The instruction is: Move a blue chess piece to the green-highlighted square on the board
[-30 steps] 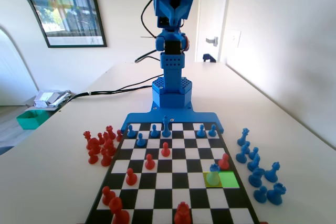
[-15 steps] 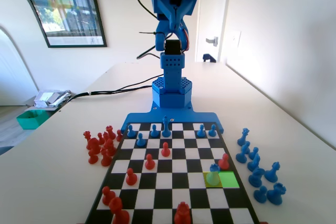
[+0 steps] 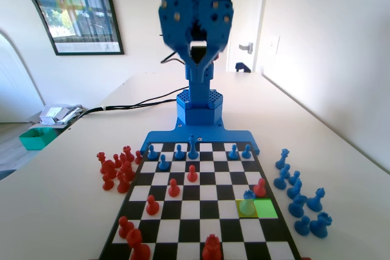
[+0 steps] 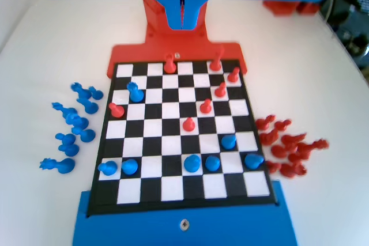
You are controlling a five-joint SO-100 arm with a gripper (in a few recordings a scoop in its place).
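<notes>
A small blue chess piece [image 3: 247, 202] stands on the yellow-green lit square of the board [image 3: 190, 210], right beside the green-highlighted square [image 3: 265, 209], which is bare. In the wrist view the same blue piece [image 4: 135, 92] sits far up the board [image 4: 173, 128], a red pawn [image 4: 116, 109] next to it. My gripper [image 3: 197, 53] hangs high above the arm's base, blurred, far from the piece. In the wrist view the gripper [image 4: 182, 10] has its jaws pressed together with nothing between them.
Several blue pieces [image 3: 192, 148] line the rows nearest the arm. Red pawns [image 3: 173, 188] are scattered mid-board. Captured red pieces [image 3: 116, 168] cluster left of the board and captured blue ones [image 3: 298, 193] right. A green tray [image 3: 36, 137] lies at the table's left.
The arm's upper part has swung forward and turned, so the gripper now faces the fixed camera. No piece on the board has moved.
</notes>
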